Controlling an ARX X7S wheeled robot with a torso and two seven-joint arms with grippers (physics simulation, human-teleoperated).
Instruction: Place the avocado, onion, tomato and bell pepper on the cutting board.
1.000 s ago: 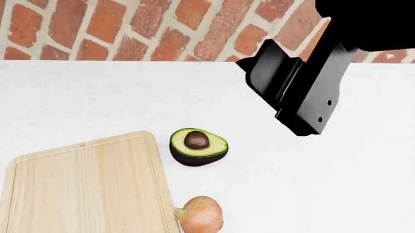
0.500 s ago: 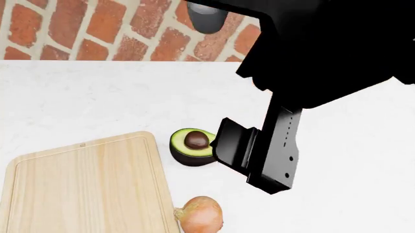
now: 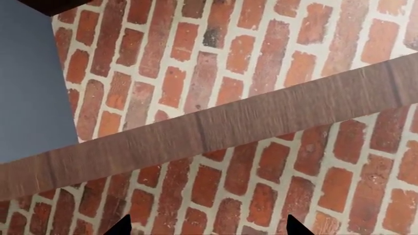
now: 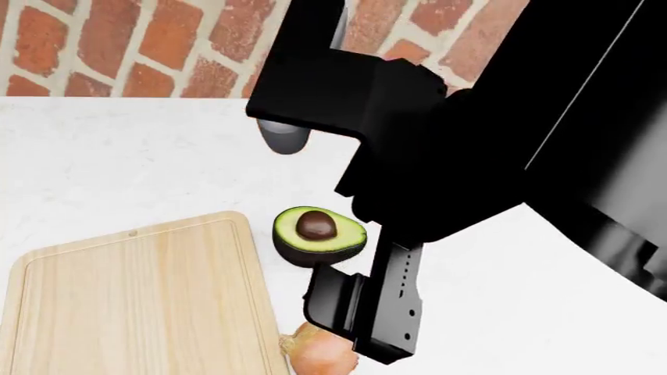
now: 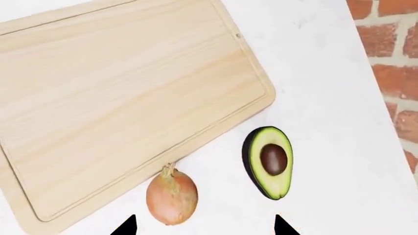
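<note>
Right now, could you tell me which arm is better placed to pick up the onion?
The right: its gripper hangs just above the onion beside the cutting board, while the left wrist camera sees only brick wall.

My right arm fills the head view's right side, its gripper [image 4: 331, 319] low at bottom centre, fingers spread apart.

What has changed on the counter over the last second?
Only the right arm moved: its gripper swept from the far right, near the wall, down toward the robot and now hangs over the onion. It holds nothing. The avocado, onion and cutting board stayed put.
</note>
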